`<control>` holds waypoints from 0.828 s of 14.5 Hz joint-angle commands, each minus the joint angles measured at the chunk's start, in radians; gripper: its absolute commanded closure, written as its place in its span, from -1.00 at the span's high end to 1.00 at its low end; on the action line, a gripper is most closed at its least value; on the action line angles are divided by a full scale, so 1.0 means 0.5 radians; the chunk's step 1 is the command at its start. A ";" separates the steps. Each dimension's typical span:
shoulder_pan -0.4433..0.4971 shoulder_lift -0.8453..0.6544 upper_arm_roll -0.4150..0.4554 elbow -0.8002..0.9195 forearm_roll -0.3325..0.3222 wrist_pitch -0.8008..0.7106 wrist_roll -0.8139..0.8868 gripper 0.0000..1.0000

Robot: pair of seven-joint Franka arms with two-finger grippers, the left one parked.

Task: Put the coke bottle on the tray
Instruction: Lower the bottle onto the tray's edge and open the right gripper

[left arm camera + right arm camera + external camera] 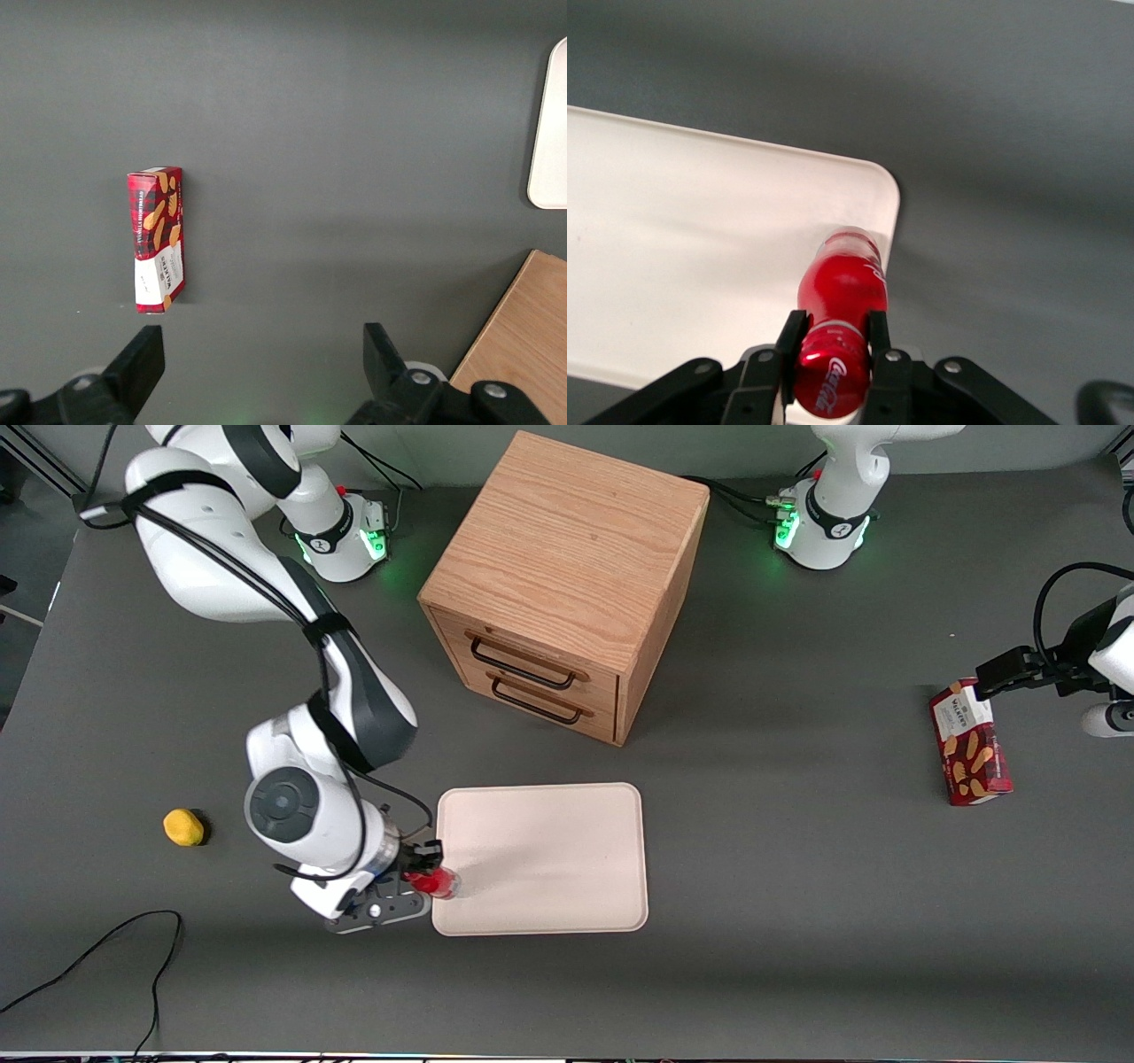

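The coke bottle is a small glossy red bottle, held in my right gripper over the tray's corner nearest the front camera at the working arm's end. In the right wrist view the gripper is shut on the bottle near its cap end, black fingers pressed on both sides, the silvery base pointing down at the tray. The pale cream-pink tray lies flat in front of the wooden box. I cannot tell whether the bottle touches the tray.
A wooden two-drawer box stands farther from the front camera than the tray. A yellow lump lies toward the working arm's end. A red biscuit box lies toward the parked arm's end, also in the left wrist view. A black cable lies near the front edge.
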 commanded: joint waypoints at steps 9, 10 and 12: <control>0.022 0.063 0.019 0.008 -0.143 0.147 0.201 1.00; 0.019 0.047 0.022 0.008 -0.140 0.147 0.204 1.00; 0.004 -0.020 0.022 0.005 -0.121 0.144 0.243 1.00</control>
